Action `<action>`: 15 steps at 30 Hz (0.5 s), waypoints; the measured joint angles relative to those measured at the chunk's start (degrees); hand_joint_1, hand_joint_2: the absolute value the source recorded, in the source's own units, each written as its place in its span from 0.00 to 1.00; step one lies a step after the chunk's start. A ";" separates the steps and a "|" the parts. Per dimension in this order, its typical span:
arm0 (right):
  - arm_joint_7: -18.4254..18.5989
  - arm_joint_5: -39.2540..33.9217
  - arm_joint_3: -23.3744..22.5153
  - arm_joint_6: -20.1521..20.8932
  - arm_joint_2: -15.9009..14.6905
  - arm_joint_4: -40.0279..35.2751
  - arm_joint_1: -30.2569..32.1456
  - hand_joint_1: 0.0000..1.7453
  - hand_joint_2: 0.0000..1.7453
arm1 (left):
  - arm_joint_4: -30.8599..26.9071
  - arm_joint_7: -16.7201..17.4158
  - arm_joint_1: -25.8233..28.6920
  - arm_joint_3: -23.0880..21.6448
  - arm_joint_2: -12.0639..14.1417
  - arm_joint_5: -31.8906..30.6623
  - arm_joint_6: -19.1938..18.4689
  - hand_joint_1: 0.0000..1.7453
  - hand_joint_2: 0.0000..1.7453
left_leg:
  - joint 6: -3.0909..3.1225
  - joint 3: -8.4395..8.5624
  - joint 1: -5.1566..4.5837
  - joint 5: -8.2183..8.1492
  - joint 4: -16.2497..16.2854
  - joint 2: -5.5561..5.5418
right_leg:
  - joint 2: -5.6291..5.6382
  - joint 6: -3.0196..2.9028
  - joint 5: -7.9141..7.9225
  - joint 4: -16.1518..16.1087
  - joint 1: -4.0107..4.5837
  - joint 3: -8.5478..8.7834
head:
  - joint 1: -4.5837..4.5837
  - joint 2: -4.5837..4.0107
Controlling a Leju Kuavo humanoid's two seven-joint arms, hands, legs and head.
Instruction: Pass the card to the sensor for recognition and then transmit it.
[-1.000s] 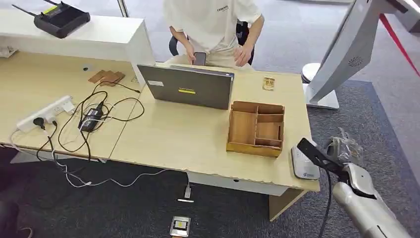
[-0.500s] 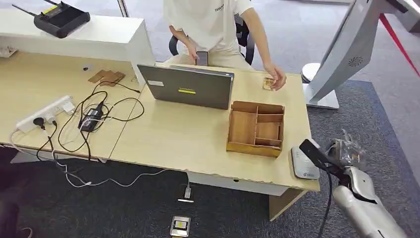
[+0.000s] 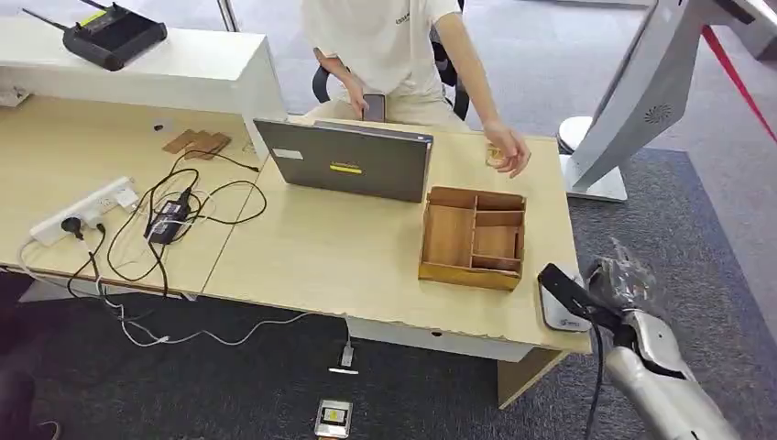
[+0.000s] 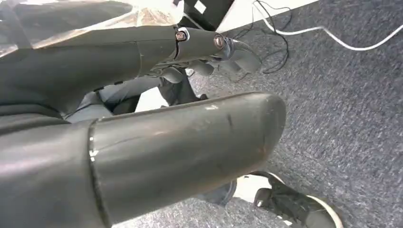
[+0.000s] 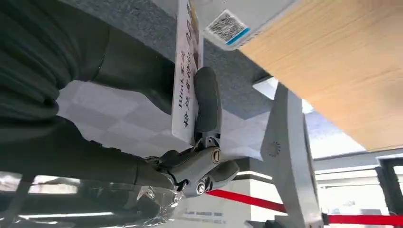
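Observation:
My right hand (image 3: 623,280), wrapped in clear plastic, hovers just off the table's front right corner, beside the grey sensor (image 3: 557,313) lying there. In the right wrist view this hand (image 5: 142,161) pinches a white printed card (image 5: 184,76) between thumb and fingers (image 5: 207,97), its edge close to the sensor's labelled corner (image 5: 233,23). I cannot tell whether card and sensor touch. My left hand (image 4: 190,95) hangs over the carpet, fingers apart, holding nothing.
A wooden compartment tray (image 3: 474,237) sits just behind the sensor, an open laptop (image 3: 345,161) beyond it. A seated person reaches a hand (image 3: 509,150) to the table's far right. Cables and a power strip (image 3: 84,209) lie left. A grey stand (image 3: 632,101) rises right.
My right hand has shifted a little left, nearer the sensor. The person's arm has stretched out to the small thing at the table's far right edge.

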 joint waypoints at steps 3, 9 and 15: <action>-0.22 0.50 0.38 0.83 0.57 -0.87 -0.52 1.00 1.00 | 0.00 0.00 -0.02 -0.02 -0.04 -0.07 0.00 0.00 0.00 | 0.00 0.00 0.00 0.00 0.00 0.00 | 0.00 0.00 0.00 0.00 0.00 0.00 | 0.00 0.00; -0.37 0.68 0.88 1.29 1.38 -1.77 -0.87 1.00 1.00 | 0.00 -0.02 -0.12 -0.07 -0.09 -0.09 0.00 0.00 0.00 | 0.00 0.00 -0.01 0.00 0.00 0.00 | 0.00 0.00 0.00 0.00 0.00 0.01 | -0.02 0.00; -0.55 0.85 1.34 1.64 1.97 -1.94 -1.36 1.00 1.00 | 0.00 -0.33 -0.11 -0.09 -0.09 -0.18 0.11 0.00 0.00 | 0.00 0.00 -0.01 0.00 0.00 -0.01 | 0.00 0.00 0.00 0.00 0.00 -0.01 | 0.00 0.00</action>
